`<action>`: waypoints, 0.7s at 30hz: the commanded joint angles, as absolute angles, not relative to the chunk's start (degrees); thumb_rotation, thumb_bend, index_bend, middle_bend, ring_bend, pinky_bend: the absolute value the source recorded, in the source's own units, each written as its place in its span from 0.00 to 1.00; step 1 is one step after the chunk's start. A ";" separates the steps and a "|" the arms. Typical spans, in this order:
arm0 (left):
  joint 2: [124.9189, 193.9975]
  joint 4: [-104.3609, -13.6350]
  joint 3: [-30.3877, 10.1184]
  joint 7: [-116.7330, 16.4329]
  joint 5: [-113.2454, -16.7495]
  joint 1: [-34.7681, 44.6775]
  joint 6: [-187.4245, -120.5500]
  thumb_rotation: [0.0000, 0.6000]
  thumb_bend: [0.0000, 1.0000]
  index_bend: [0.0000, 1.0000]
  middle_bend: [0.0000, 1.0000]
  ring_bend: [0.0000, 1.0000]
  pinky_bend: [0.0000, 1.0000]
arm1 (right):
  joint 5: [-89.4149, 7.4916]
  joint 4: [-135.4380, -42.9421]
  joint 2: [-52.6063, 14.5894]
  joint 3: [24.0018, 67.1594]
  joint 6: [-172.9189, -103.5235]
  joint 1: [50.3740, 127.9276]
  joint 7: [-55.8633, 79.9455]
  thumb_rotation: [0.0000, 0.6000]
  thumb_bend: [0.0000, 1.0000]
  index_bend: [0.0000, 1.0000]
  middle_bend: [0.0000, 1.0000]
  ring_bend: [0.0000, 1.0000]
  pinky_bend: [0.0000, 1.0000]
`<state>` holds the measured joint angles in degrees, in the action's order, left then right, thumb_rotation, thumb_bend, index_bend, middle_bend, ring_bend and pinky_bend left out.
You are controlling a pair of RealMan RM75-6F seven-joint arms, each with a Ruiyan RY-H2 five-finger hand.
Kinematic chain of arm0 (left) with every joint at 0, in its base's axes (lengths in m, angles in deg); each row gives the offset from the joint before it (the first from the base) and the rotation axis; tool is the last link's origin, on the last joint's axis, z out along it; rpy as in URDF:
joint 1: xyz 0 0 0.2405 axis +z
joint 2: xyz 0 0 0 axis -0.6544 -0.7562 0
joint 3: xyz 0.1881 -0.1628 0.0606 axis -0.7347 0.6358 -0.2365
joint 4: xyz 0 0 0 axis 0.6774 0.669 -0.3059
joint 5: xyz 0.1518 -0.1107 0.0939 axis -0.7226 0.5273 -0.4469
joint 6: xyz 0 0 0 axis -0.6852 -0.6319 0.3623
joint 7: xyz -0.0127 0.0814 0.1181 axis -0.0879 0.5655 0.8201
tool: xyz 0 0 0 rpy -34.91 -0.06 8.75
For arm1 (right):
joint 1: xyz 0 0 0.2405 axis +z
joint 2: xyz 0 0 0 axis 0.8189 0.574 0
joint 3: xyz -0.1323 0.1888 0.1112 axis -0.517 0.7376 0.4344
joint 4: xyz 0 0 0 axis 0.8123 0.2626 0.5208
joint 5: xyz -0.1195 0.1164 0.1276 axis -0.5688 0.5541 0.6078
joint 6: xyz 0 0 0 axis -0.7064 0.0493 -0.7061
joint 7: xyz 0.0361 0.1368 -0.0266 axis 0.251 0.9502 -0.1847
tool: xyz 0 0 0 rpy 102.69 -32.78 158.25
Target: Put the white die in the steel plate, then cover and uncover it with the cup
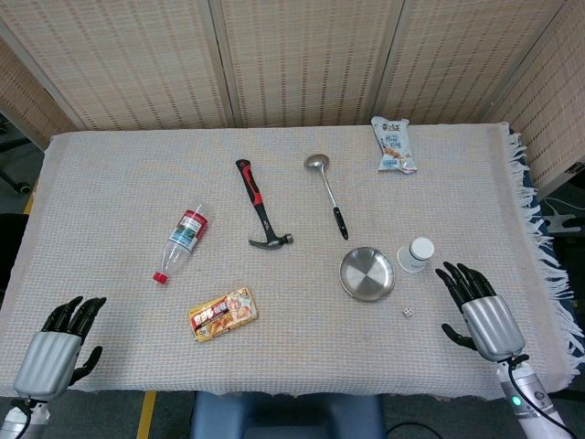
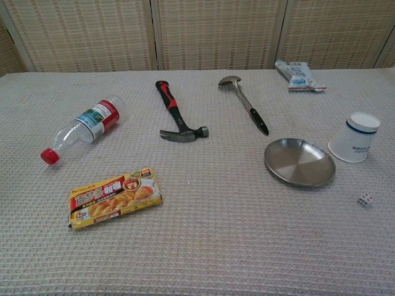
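A pale woven cloth covers the whole table. Both black-fingered hands hover above its near edge, the left hand and the right hand, fingers spread and grasping nothing. The round steel plate sits bare. Just beside it stands the white paper cup, upside down. The small white die lies on the cloth near the plate, close to the right hand.
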<state>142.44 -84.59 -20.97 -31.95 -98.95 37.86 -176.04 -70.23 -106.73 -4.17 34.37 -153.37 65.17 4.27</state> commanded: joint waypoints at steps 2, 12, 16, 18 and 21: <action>142.43 -84.62 -21.04 -31.78 -99.13 37.87 -176.08 1.00 0.35 0.09 0.13 0.09 0.18 | -70.50 -106.75 -3.98 34.13 -153.00 65.36 4.54 1.00 0.11 0.00 0.01 0.00 0.11; 142.33 -84.37 -21.03 -32.58 -98.96 37.59 -175.57 1.00 0.35 0.09 0.13 0.09 0.18 | -74.63 -100.20 -8.06 35.50 -157.04 66.16 5.98 1.00 0.11 0.10 0.12 0.04 0.34; 141.78 -84.60 -21.13 -33.45 -98.91 37.74 -175.82 1.00 0.35 0.09 0.13 0.09 0.18 | -80.47 -92.16 -12.62 36.00 -163.20 66.77 7.74 1.00 0.11 0.25 0.42 0.37 0.63; 141.42 -85.07 -21.16 -33.42 -99.29 37.91 -176.35 1.00 0.35 0.09 0.13 0.09 0.18 | -82.71 -87.67 -15.08 36.02 -166.08 67.04 9.60 1.00 0.11 0.32 0.54 0.50 0.74; 141.25 -85.51 -21.18 -33.46 -100.21 38.14 -177.35 1.00 0.35 0.09 0.13 0.09 0.18 | -83.54 -84.26 -16.81 35.43 -166.75 67.48 12.34 1.00 0.11 0.37 0.63 0.61 0.86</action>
